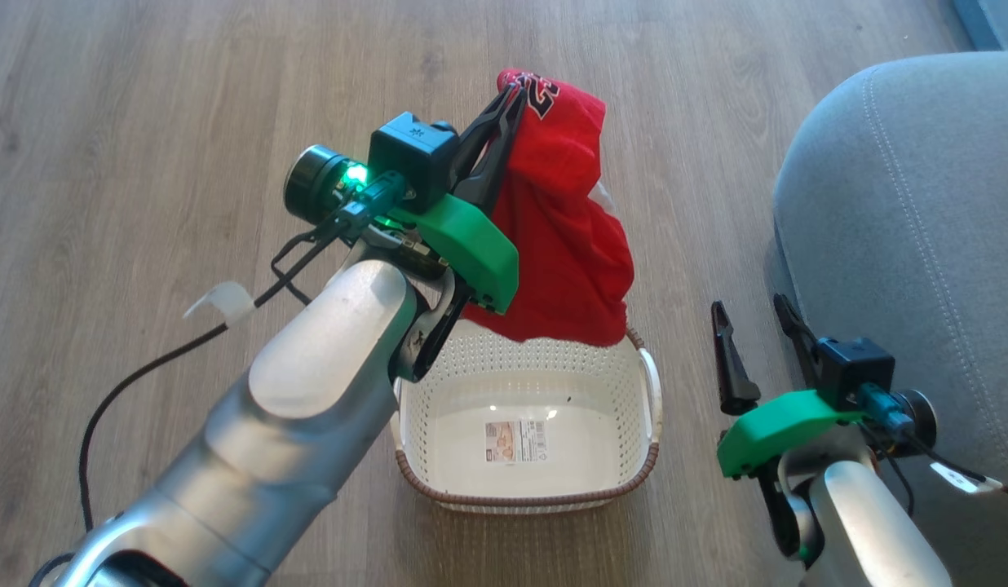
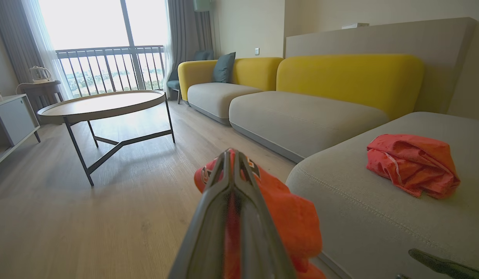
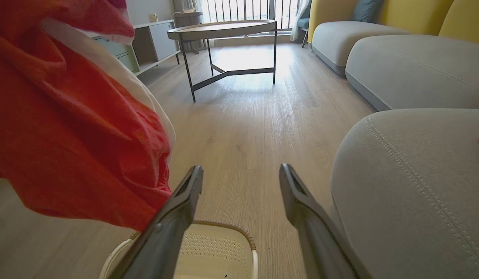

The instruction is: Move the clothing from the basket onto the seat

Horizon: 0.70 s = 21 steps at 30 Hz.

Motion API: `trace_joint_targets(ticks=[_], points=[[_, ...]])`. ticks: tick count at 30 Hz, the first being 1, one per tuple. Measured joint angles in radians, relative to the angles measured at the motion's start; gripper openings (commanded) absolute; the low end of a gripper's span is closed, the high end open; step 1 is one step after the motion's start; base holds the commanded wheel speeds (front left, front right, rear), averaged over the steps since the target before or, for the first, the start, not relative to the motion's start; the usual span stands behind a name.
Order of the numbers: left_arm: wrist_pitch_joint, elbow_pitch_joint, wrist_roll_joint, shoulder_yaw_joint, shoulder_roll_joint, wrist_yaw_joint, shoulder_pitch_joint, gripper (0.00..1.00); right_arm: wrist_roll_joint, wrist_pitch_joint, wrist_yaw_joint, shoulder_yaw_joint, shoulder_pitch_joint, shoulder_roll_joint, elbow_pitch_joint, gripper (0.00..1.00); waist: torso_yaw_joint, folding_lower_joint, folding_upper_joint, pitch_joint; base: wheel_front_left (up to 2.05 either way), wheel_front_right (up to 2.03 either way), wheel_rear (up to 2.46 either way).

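**Over the basket (image 1: pixel 520 371): red garment (image 1: pixel 565 236) pinched and hanging, seat (image 1: pixel 904 204) off to the right**

Above the far edge of the basket, the red garment hangs from my left gripper (image 1: pixel 516 88), whose two fingers are pressed together on a fold near the black number print. The lower hem droops to about the far rim; I cannot tell whether it touches. The basket's inside looks bare apart from a label (image 1: pixel 516 440) on its bottom, and it stands on the wood floor (image 1: pixel 186 98). A second red garment (image 2: pixel 414 164) lies crumpled on the seat, back from the rounded edge. My right gripper (image 1: pixel 749 306) is spread wide and holds nothing, low between basket and seat.

I judge this to be the carry step for the last piece: out of the basket, not yet over the cushion. The next move calls for swinging the left arm rightward, high enough for the trailing hem to pass the seat's rounded edge and to miss the right gripper. I would open the left gripper only once the right one holds the cloth. Thin fabric may cling to a finger on release.
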Motion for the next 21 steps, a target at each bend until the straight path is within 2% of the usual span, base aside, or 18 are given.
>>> trace_joint_targets(ticks=[7,14,17,21], points=[[0.012,-0.043,0.000,-0.002,0.009,0.012,0.000,0.00,0.013,0.000,0.000,0.068,-0.018,0.000,-0.075,1.00,0.000,0.0000,0.0000,0.016,0.00,0.00,0.00],[0.013,-0.063,0.000,-0.007,0.013,0.016,-0.001,0.00,0.038,0.000,0.000,0.236,-0.128,-0.002,-0.214,1.00,0.006,0.0000,0.0000,0.032,0.00,0.00,0.00],[0.013,-0.066,0.000,-0.012,0.013,0.016,-0.001,0.00,0.037,0.000,0.000,0.274,-0.169,-0.003,-0.208,1.00,0.013,0.0000,0.0000,0.038,0.00,0.00,0.00],[0.013,-0.068,0.000,-0.024,0.011,0.016,-0.001,0.00,0.034,0.000,0.000,0.316,-0.201,-0.003,-0.129,1.00,0.025,0.0000,0.0000,0.042,0.00,0.00,0.00]])
